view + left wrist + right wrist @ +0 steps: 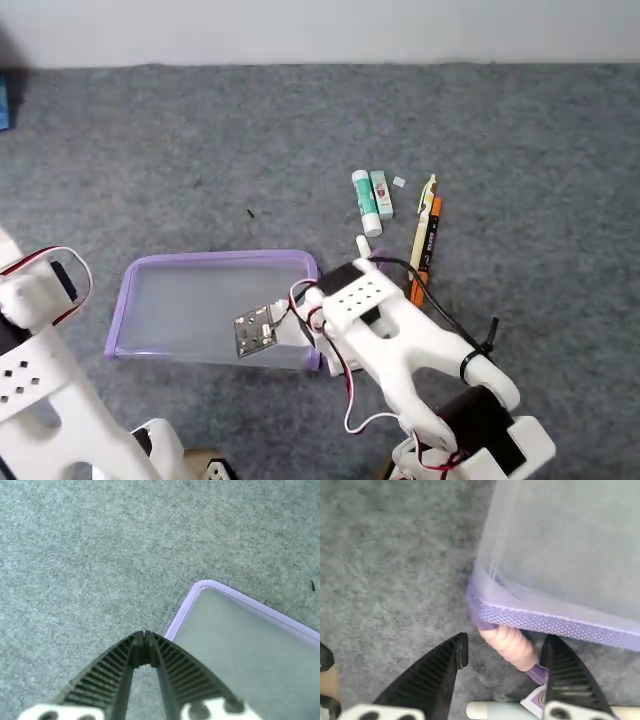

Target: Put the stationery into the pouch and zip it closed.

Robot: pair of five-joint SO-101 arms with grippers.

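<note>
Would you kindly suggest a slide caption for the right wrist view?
Right tool, open, straddles the pink pull tab at a corner of the purple-trimmed pouch on grey carpet.

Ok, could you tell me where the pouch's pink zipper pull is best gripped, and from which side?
The pink pull sticks out clear of the pouch and its purple edge, so probably grip its rounded free end, coming from beyond that corner. The open right claw has a finger on either side.

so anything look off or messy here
Nothing spilled or damaged. The pouch lies flat; the glue stick and pens lie on the carpet beside it. A small white scrap sits loose near them.
</note>
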